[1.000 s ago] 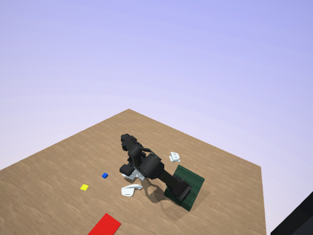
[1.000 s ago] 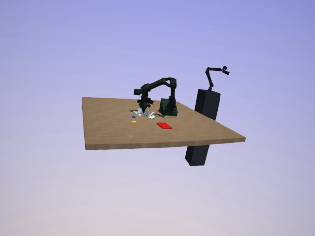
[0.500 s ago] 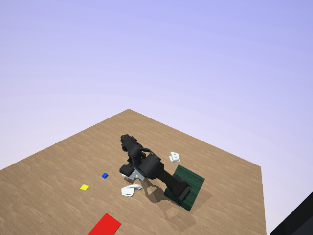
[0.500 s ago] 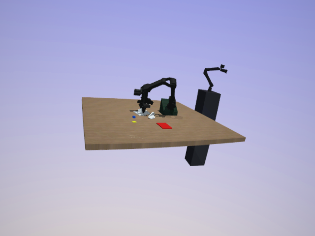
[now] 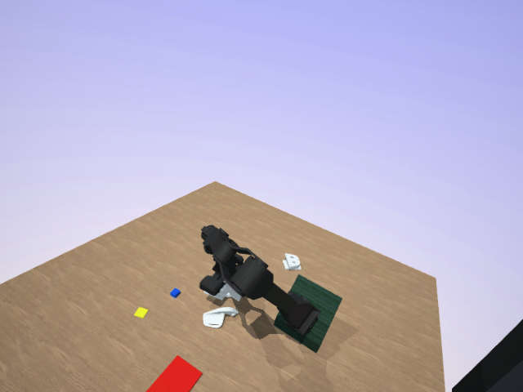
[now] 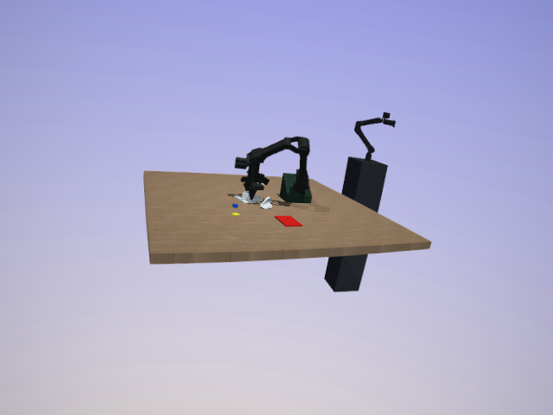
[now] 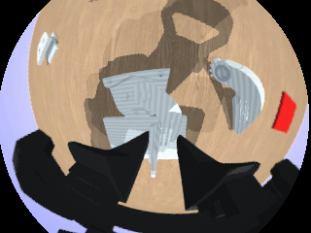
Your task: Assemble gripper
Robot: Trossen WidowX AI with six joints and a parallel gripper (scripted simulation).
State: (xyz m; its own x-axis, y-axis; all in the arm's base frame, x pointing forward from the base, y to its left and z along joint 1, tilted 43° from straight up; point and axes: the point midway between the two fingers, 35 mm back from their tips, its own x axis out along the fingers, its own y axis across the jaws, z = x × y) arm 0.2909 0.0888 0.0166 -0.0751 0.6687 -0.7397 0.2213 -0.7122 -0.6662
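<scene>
black arm (image 5: 253,276) (image 6: 272,149) with blocky joints and dark, tapering gripper fingers.

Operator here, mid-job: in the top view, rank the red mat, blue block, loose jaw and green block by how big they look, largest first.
1. Green block
2. Red mat
3. Loose jaw
4. Blue block

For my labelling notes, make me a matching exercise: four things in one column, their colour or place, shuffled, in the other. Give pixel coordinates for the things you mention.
Things
1. Yellow square (image 5: 140,312) (image 6: 235,213)
2. Small block (image 5: 175,292) (image 6: 234,206)
3. Large flat rectangle (image 5: 176,374) (image 6: 288,220) (image 7: 285,113)
4. Gripper (image 6: 252,194) (image 7: 163,136)

Matches
A. red
B. over the gripper base (image 7: 138,92)
C. flat on the table (image 5: 105,269) (image 6: 192,223) (image 7: 141,29)
D. blue

Pairs: 1-C, 2-D, 3-A, 4-B
</scene>
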